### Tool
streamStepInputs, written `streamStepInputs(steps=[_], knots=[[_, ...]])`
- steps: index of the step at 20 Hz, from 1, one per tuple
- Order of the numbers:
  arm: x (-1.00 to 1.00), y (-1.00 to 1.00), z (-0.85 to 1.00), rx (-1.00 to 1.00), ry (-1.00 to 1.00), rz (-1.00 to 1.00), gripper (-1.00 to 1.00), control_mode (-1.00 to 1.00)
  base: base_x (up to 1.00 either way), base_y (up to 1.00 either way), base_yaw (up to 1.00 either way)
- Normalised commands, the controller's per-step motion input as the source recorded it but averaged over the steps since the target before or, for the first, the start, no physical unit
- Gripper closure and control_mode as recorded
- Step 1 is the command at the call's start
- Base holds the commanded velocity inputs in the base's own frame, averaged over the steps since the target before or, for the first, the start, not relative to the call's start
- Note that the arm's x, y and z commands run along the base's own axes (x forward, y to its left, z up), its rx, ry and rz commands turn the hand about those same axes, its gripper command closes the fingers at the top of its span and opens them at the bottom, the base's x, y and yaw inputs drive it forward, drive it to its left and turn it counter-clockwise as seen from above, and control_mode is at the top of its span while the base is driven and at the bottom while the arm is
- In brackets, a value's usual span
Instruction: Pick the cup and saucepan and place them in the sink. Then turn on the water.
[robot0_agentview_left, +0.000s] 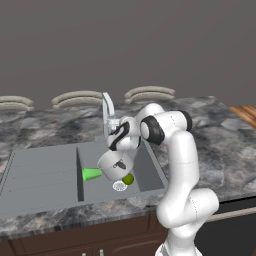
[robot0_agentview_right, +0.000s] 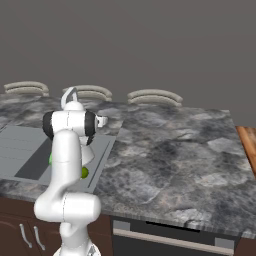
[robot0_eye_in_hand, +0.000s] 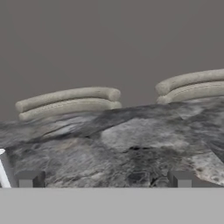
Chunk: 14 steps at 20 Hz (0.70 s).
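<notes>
The grey sink (robot0_agentview_left: 45, 172) has a drainboard on the left and a basin on the right. The green cup (robot0_agentview_left: 91, 174) lies on its side in the basin. Beside it the silver saucepan (robot0_agentview_left: 116, 165) rests tilted, close to the round drain (robot0_agentview_left: 119, 186). My gripper (robot0_eye_in_hand: 105, 179) is open with nothing between its fingertips (robot0_eye_in_hand: 28, 179), and it faces the back of the counter. It hovers above the saucepan (robot0_agentview_left: 114, 131), just right of the slim faucet (robot0_agentview_left: 107, 112). No water shows at the faucet.
A small yellow-green ball (robot0_agentview_left: 128, 179) lies in the basin by the saucepan. Marble counter (robot0_agentview_right: 170, 150) stretches to the right. Curved stool backs (robot0_eye_in_hand: 70, 101) stand behind the counter. Dark cabinets (robot0_agentview_right: 165, 240) run below its front edge.
</notes>
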Motion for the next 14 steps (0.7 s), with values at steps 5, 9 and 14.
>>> streamStepInputs(steps=[5, 9, 14], knots=[[0.0, -0.93, 0.0, 0.04, -0.06, 0.0, -1.0, -1.0, 0.0, 0.0, 0.0], [-0.01, -0.99, 0.0, 0.04, -0.08, 0.0, -1.0, -1.0, 0.0, 0.0, 0.0], [-0.03, -1.0, 0.0, 0.0, -0.13, 0.0, -1.0, -1.0, 0.0, 0.0, 0.0]])
